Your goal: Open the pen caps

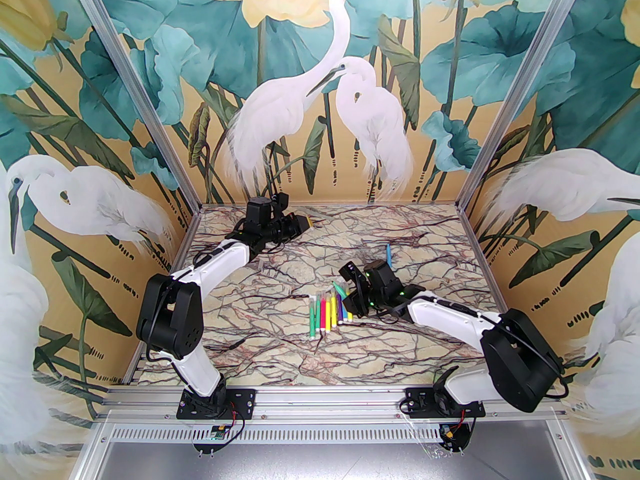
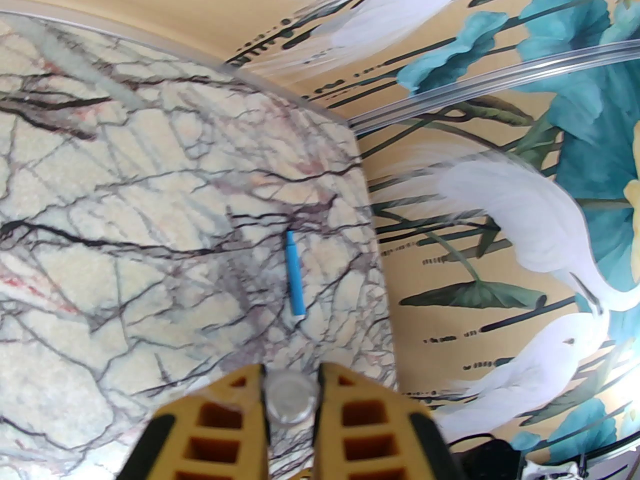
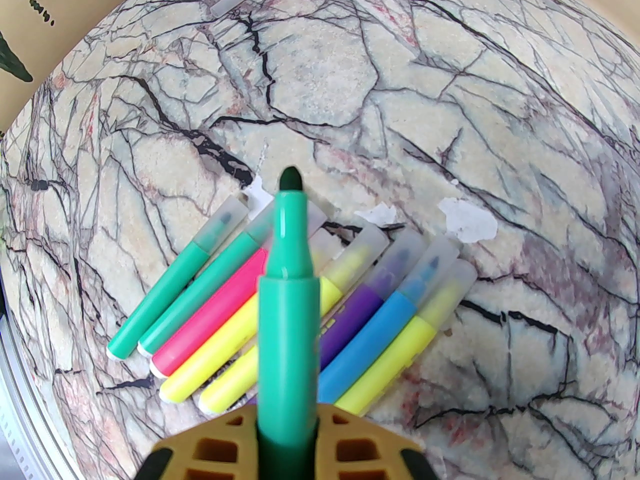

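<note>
Pen caps [image 3: 436,260]: light, thin-walled, slippery, likely crushable; pinch mid-tube, gently. Left tool [image 2: 291,375] pinches one cap [image 2: 291,399]; right tool [image 3: 287,418] grips uncapped green pen [image 3: 287,288].

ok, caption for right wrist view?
Right pincer holds an uncapped green pen above a row of capped pens.

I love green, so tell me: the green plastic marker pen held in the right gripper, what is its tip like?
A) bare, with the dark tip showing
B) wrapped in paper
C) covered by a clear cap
A: the green plastic marker pen clamped in the right gripper ends in a bare dark tip, with nothing covering it.
</note>
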Controlling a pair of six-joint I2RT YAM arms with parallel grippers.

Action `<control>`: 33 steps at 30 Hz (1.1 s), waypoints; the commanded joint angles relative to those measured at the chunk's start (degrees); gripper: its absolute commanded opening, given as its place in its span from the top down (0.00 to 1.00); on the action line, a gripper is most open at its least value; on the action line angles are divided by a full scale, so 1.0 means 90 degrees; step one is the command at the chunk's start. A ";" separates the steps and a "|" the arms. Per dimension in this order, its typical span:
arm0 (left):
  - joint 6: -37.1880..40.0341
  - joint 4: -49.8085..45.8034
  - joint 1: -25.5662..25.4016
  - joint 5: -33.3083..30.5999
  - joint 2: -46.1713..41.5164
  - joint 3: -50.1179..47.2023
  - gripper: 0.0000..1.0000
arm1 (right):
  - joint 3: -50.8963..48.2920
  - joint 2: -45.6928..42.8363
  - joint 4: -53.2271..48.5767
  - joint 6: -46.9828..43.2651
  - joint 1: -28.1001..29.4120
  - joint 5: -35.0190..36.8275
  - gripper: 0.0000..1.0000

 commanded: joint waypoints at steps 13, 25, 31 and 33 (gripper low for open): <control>0.2205 -0.3321 -0.0011 -0.3024 0.0054 0.0289 1.00 | 0.0847 0.0105 -0.0553 0.1179 -0.1480 0.1799 1.00; 0.2788 -0.4165 0.0045 -0.3957 0.0796 0.0754 1.00 | 0.2106 0.1451 -0.1227 0.1693 -0.2619 0.2723 1.00; 0.2929 -0.4266 0.0113 -0.4142 0.1159 0.0920 1.00 | 0.2993 0.2378 -0.1820 0.1480 -0.2937 0.2849 1.00; 0.2965 -0.4286 0.0125 -0.4158 0.1262 0.0972 1.00 | 0.3214 0.2631 -0.1944 0.1441 -0.3004 0.2849 1.00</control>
